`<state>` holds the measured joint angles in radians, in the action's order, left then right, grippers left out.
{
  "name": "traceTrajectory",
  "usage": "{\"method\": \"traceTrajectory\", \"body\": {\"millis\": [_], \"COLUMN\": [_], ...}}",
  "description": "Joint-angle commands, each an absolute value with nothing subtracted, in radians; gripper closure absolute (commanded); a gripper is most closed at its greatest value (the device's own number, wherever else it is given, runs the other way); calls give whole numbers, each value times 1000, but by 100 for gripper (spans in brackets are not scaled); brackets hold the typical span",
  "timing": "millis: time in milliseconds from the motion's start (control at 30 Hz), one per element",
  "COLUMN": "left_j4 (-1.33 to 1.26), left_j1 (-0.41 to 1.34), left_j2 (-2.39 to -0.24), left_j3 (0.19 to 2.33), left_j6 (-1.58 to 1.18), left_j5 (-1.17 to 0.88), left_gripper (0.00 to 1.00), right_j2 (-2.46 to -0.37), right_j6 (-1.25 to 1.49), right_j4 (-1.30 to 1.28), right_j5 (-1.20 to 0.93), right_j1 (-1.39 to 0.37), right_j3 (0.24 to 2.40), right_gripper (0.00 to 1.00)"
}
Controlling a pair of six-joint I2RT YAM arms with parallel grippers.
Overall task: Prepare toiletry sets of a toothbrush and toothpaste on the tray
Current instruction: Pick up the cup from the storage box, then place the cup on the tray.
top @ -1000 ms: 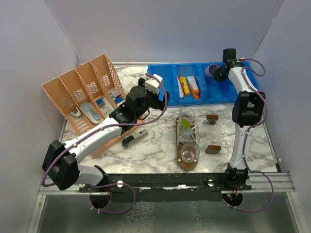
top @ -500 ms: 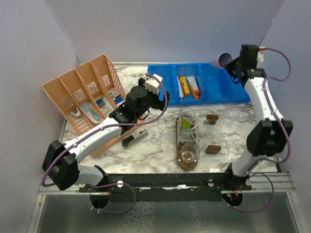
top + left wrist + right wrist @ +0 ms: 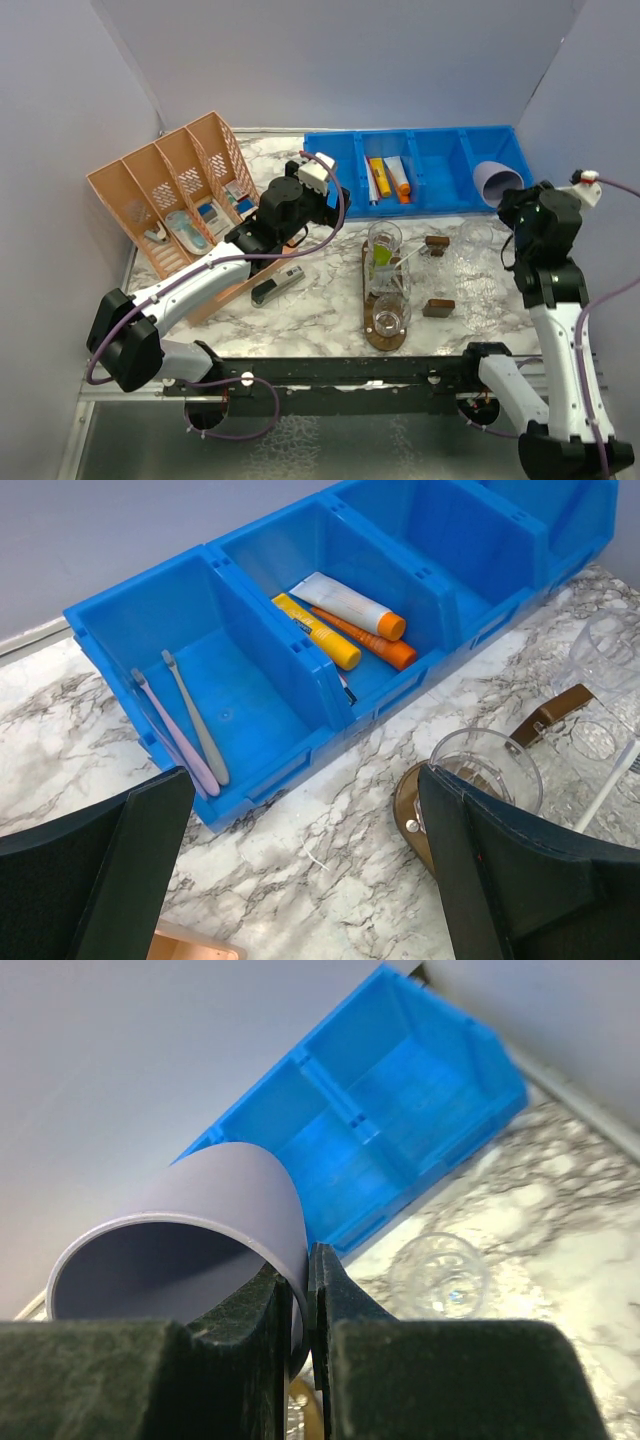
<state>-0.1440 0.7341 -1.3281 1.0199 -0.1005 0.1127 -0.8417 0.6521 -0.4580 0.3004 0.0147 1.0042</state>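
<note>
The dark wooden tray (image 3: pixel 376 335) lies at table centre with three clear tumblers on it. The middle tumbler (image 3: pixel 384 240) holds a lime green tube (image 3: pixel 382 256) and a pale stick toothbrush (image 3: pixel 404 260). The near tumbler (image 3: pixel 390 319) looks empty. My right gripper (image 3: pixel 510 195) is shut on the wall of a lilac cup (image 3: pixel 190 1230), held in the air by the blue bin's right end. My left gripper (image 3: pixel 303 780) is open and empty above the table, between the blue bin (image 3: pixel 250 695) and the tray's far end (image 3: pixel 412 810).
The blue bin (image 3: pixel 440 165) holds two toothbrushes (image 3: pixel 190 730) and several toothpaste tubes (image 3: pixel 345 605). An orange divided basket (image 3: pixel 165 200) stands at the left. A loose clear tumbler (image 3: pixel 478 236) and two brown blocks (image 3: pixel 438 308) sit right of the tray. A dark stapler-like object (image 3: pixel 277 288) lies left.
My right arm has swung from the blue bin's second compartment from the right out to the right and nearer, carrying the lilac cup. The left arm has not moved.
</note>
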Motion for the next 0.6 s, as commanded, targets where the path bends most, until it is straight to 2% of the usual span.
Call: {"method": "traceTrajectory", "body": {"millis": [0,200,400,567], "left_j4": [-158,-155,-153,-149], "left_j1": [730,730,730,730], "left_j2": [-1313,-1325,-1323,-1322], "left_j3": [1048,1049,1050,1053], "left_j6": [-115,-122,-123,-124], "left_j5": [86,78,80,82], "left_gripper": [2,2,2,2], "right_j2": [-679,-593,-645,-688], "right_j6": [525,572,809,891], "right_j4": [-519,-683,-1035,-1264], "right_j5": [445,488,552,605], "right_j1": [14,14,14,15], "right_j3": [949,983,1096,1137], "right_gripper": [99,99,99,99]}}
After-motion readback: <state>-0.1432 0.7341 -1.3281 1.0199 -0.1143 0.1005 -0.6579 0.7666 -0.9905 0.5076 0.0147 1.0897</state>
